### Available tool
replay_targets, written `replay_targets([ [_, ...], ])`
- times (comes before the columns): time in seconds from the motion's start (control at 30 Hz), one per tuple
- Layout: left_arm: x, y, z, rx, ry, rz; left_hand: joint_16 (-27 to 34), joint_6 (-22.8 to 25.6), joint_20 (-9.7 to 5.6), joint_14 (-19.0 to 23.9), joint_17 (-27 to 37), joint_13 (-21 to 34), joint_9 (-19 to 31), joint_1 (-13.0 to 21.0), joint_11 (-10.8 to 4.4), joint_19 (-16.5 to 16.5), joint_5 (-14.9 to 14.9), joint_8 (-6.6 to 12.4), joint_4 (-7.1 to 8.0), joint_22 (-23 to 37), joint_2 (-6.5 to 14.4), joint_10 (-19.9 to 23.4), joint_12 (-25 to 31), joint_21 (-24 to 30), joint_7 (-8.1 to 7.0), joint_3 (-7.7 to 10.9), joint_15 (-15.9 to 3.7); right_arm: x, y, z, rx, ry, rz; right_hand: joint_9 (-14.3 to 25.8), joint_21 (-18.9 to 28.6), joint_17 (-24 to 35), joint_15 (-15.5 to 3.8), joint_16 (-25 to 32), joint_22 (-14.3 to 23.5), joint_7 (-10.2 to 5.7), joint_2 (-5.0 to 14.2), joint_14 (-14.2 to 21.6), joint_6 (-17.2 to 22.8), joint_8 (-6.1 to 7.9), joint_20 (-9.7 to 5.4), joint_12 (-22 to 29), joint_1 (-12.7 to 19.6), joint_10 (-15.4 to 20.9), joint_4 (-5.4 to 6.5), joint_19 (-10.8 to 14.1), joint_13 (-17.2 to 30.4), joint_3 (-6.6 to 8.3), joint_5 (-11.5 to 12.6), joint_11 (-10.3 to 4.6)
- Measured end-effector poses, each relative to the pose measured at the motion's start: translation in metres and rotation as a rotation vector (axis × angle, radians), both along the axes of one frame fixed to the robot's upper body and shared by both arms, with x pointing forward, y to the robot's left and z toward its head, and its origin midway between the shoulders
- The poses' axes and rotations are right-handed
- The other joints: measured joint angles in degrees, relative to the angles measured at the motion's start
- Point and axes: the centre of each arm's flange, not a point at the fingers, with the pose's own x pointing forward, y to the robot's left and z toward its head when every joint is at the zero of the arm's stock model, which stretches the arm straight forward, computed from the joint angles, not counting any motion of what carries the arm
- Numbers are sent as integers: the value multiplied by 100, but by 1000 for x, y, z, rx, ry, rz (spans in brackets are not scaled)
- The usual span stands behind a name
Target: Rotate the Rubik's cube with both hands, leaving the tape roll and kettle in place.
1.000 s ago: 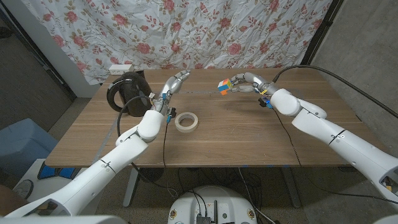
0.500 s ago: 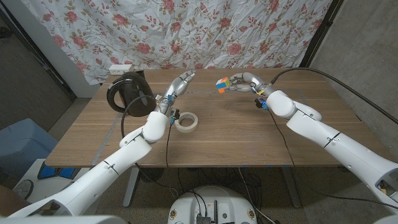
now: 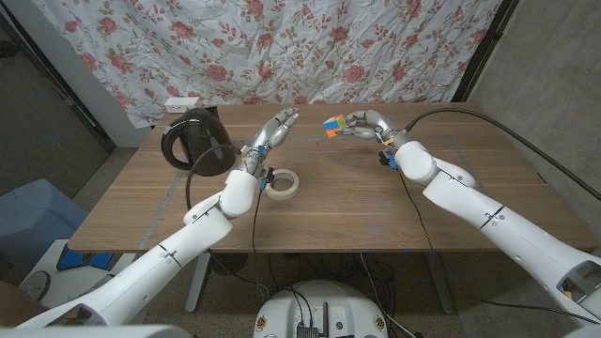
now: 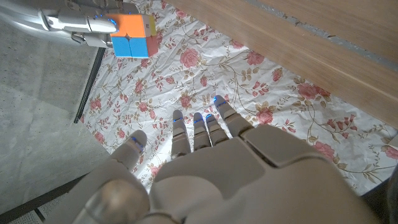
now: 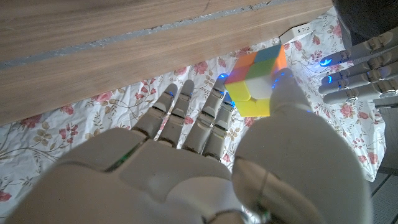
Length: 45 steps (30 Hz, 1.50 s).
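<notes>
This looks like a makeshift robot test room rather than a home. A flowered cloth (image 3: 282, 47) hangs as a backdrop behind the wooden surface (image 3: 357, 202), with bare grey walls (image 3: 554, 66) and dark poles at both sides. A white power strip (image 3: 182, 102) lies at the surface's far edge, and black cables (image 3: 488, 111) trail across to the robot's white arms. The floor is plain grey concrete.

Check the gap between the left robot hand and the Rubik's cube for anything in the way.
Nothing visible. The left robot hand is open, facing the Rubik's cube held by the right robot hand; only air lies between.
</notes>
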Motion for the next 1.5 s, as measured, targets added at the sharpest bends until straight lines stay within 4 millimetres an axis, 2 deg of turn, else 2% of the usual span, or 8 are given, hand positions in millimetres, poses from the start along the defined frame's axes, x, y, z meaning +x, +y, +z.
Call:
replay_targets([
  [0.3,-1,-6,1,12,-4,11,0,-4,18,-82,0,0,1,-14,58,-78,0,-16,22,0,-14,-57,1,0,-4,-25,20,0,10,-4,26,-15,-18,-21,0,0,0,0,0,1,1,0,1,2,0,-1,1,32,-23,0,0,-23,-4,30],
  [0.4,-1,-8,2,17,-6,15,-21,-8,-13,-102,1,0,1,-14,28,-109,0,-16,28,0,-14,-88,-21,0,-8,-19,41,-1,12,-5,33,-22,-23,-20,0,0,0,0,0,10,1,0,11,1,18,-1,1,33,-23,18,1,-23,-4,29],
  [0.53,0,-11,4,23,-8,23,-22,-35,-13,-102,1,0,1,-13,48,-109,0,-16,37,0,-14,-110,-21,0,-34,-10,41,-1,10,-4,41,-34,-37,-21,0,0,0,21,0,10,1,-1,11,0,20,-2,1,33,-23,21,27,-23,-13,29],
  [0.57,0,-11,5,23,-9,23,-22,-35,-13,-122,1,0,1,-13,57,-109,0,-16,37,0,-13,-119,-21,0,-34,-9,61,0,16,-7,47,-27,-28,-29,0,0,0,21,0,10,1,-1,11,0,20,-2,1,33,-23,21,27,-23,-21,29],
  [0.8,2,-16,8,31,-8,32,-21,-66,31,-167,1,0,1,-13,67,-155,0,-16,37,0,-13,-171,-21,-40,-65,-9,107,3,22,-7,62,-34,-33,-43,0,1,0,21,0,10,1,-1,10,-2,20,-19,1,53,-23,21,26,-23,-26,9],
  [1.03,7,-20,10,43,0,35,-21,-97,19,-337,1,0,2,-61,78,-345,44,-16,86,-1,-16,-369,-43,-43,-96,-59,106,6,26,-7,69,-36,-34,-47,0,1,7,21,0,10,1,34,10,-10,20,-23,1,53,-40,21,26,-40,-40,9],
  [1.2,9,-23,12,53,6,33,-21,-95,5,-484,16,0,2,-81,47,-521,44,-16,139,-1,-36,-538,-64,-79,-98,-112,69,8,28,-7,73,-39,-33,-45,0,4,-11,21,0,10,1,52,10,-11,20,-36,1,53,-40,21,25,-40,-20,8],
  [1.5,13,-27,14,69,23,20,-21,-96,-3,-812,16,0,2,-142,-56,-840,44,-16,213,-1,-36,-989,-87,-100,-199,-252,73,9,30,-7,75,-46,-32,-42,0,15,-11,44,0,10,1,51,10,-34,19,-41,1,62,-41,21,40,-41,-20,-1],
])
